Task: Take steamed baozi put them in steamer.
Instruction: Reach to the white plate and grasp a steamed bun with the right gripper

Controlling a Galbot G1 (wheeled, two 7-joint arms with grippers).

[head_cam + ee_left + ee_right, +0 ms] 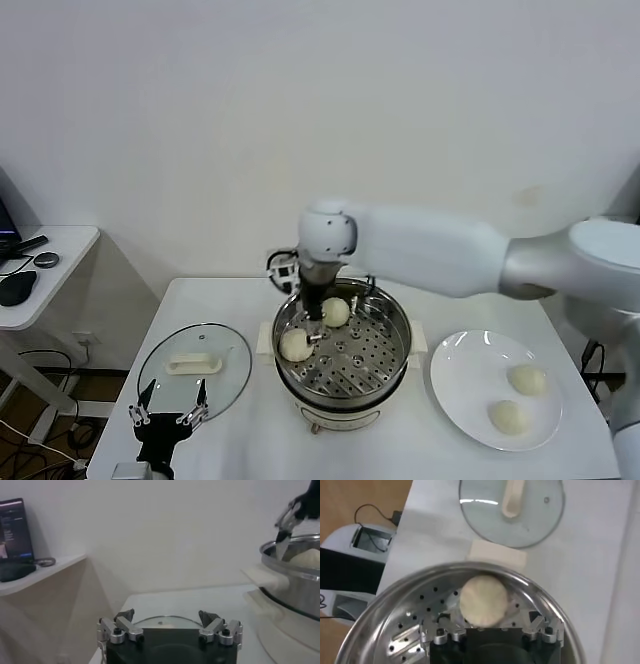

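Observation:
The steamer stands mid-table on its cream base, with two steamed baozi inside: one at the back and one at the front left. My right gripper reaches down into the basket and is open. Its fingers stand apart on either side of the front-left baozi, which rests on the perforated bottom of the steamer. Two more baozi lie on the white plate at the right. My left gripper is parked open at the table's front left.
The glass lid with its cream handle lies flat on the table left of the steamer, just beyond my left gripper. A side table with dark devices stands off the table's left edge.

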